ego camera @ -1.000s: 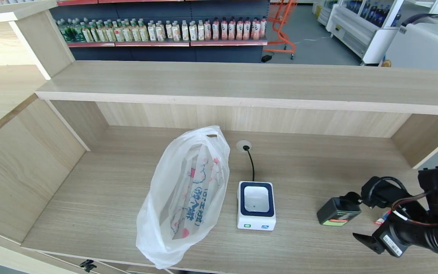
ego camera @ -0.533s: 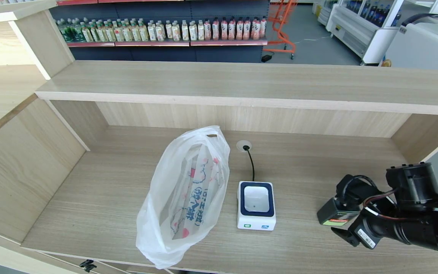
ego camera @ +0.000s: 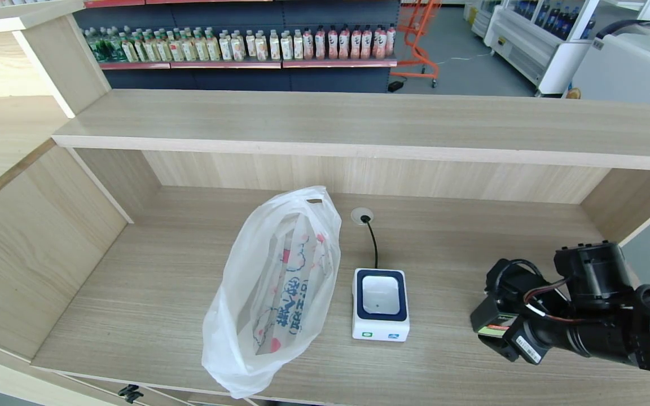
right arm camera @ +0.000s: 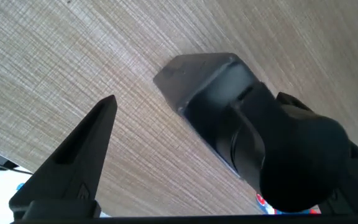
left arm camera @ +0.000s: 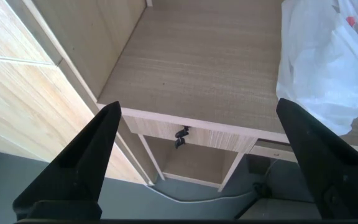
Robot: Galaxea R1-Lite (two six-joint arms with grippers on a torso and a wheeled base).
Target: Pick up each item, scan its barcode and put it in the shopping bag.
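Note:
A small black box-shaped item (ego camera: 486, 317) with a green and red label lies on the wooden counter (ego camera: 449, 254), right of the scanner. My right gripper (ego camera: 500, 326) is open and straddles it. In the right wrist view, the dark item (right arm camera: 210, 81) lies between the fingers, and one finger (right arm camera: 73, 168) stands well clear of it. The white scanner (ego camera: 380, 304) with a dark blue frame sits mid-counter. The white plastic shopping bag (ego camera: 271, 293) lies left of it, empty, with print on the bag itself. My left gripper (left arm camera: 197, 112) is open, in front of and above the counter's front edge near the bag (left arm camera: 328, 62).
A black cable (ego camera: 371, 239) runs from the scanner to a hole at the back of the counter. A raised shelf wall (ego camera: 359, 169) closes the back, and side panels close both ends. Bare counter lies left of the bag and between scanner and item.
My right arm has swung left and forward. Its open gripper, which was beside the black item, now has a finger on each side of it. The bag, scanner and item have not moved.

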